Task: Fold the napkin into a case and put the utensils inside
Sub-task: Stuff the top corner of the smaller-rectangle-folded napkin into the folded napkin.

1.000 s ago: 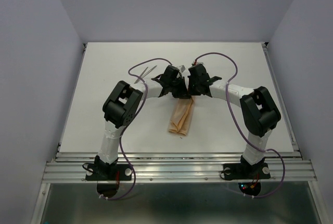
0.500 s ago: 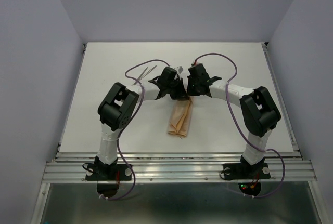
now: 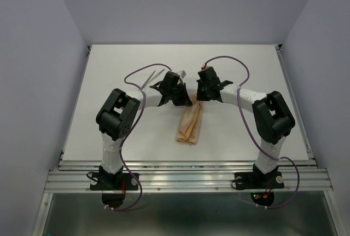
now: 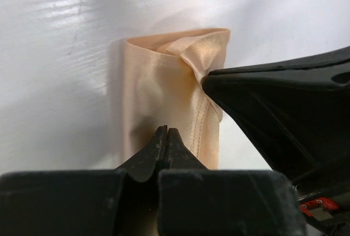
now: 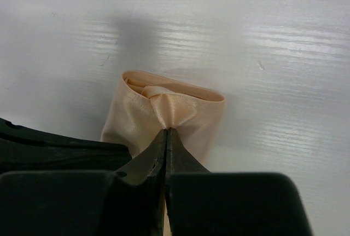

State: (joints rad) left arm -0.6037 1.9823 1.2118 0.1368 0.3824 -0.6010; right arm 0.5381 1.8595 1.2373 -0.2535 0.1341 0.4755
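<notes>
- One narrow, folded peach-orange cloth case [image 3: 189, 126] lies flat near the middle of the white bench [image 3: 240, 72].
- Right end effector [image 5: 166, 132] is closed and pinches a fold at the far end of the case.
- Left end effector [image 4: 166, 133] is closed above the case, with nothing seen between its fingers.
- Thin silver metal utensils [image 3: 155, 76] lie further back, to the left.

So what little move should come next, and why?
Probably the shut left gripper should reach for the utensils. The napkin case is already folded, the right gripper pinches its far end, and the cutlery lies apart from it, not yet inside.
</notes>
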